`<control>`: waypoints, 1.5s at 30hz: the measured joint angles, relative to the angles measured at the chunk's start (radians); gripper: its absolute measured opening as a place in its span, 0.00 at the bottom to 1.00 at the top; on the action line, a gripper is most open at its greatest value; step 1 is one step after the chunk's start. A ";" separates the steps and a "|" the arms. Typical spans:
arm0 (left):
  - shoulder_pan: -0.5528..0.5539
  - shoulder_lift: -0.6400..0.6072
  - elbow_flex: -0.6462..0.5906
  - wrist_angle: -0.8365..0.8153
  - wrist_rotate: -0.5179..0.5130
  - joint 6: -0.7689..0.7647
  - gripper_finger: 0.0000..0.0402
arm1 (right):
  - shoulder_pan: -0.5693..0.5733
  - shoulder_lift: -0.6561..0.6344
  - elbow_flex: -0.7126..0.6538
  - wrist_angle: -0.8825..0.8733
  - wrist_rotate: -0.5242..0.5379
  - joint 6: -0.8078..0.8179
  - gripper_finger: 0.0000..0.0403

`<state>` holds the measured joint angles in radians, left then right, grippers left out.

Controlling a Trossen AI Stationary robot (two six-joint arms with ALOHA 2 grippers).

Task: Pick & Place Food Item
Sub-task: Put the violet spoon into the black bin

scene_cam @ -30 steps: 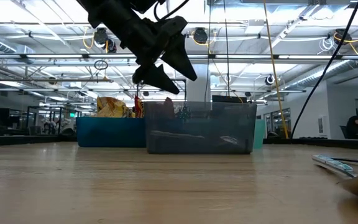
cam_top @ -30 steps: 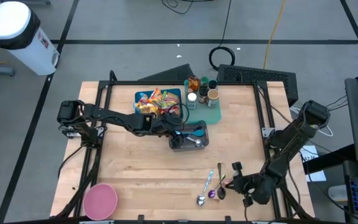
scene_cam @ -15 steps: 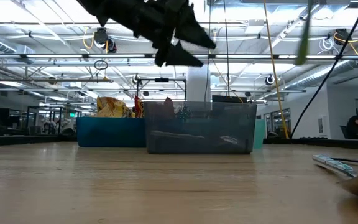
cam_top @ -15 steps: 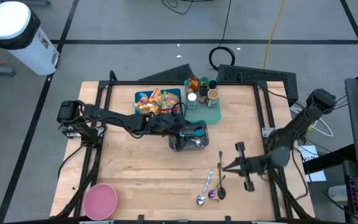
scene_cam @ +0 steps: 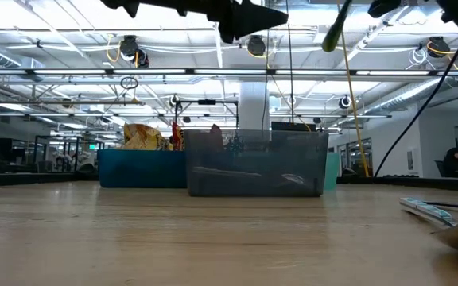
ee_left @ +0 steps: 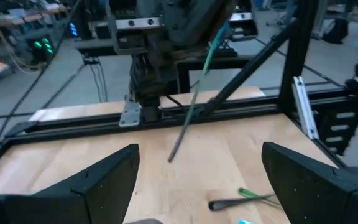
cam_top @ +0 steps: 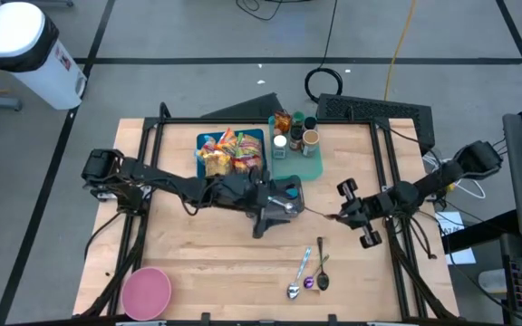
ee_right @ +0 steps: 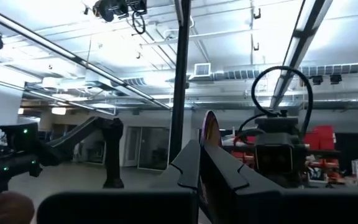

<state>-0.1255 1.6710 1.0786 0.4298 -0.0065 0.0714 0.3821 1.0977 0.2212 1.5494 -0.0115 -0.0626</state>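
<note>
A pink bowl sits at the near left corner of the wooden table. Farther in, a blue bin full of bright snack packets lies at the far middle of the table, and just right of it a teal tray carries several small jars and bottles. A dark grey bin stands just near of these two, and in the low view it shows as a translucent box with the blue bin behind it to the left.

The left arm reaches from the left edge across to the middle, and the left tool hangs above the near left corner of the grey bin, its fingers spread wide and holding nothing; the left wrist view shows both fingers far apart over bare wood.

Near of the grey bin, three spoons lie side by side on the table at the near middle, one with a purple bowl.

The right arm comes in from the right edge, and the right tool is raised above the table to the right of the grey bin, clenched on a thin green-handled utensil that slants down toward the left. In the right wrist view its fingers are pressed together around the slim piece
</note>
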 joint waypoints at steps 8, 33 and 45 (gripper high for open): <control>-0.016 0.112 0.000 0.195 -0.047 0.017 0.86 | -0.002 0.071 0.061 0.002 -0.020 -0.002 0.00; -0.015 0.272 0.078 0.281 -0.046 0.134 0.39 | -0.001 0.085 0.062 -0.006 -0.021 -0.009 0.00; -0.016 0.133 0.078 -0.013 -0.040 0.078 0.04 | -0.002 0.064 0.026 -0.002 0.071 -0.005 0.00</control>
<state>-0.1417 1.8037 1.1564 0.4173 -0.0460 0.1497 0.3805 1.1621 0.2468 1.5472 0.0597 -0.0677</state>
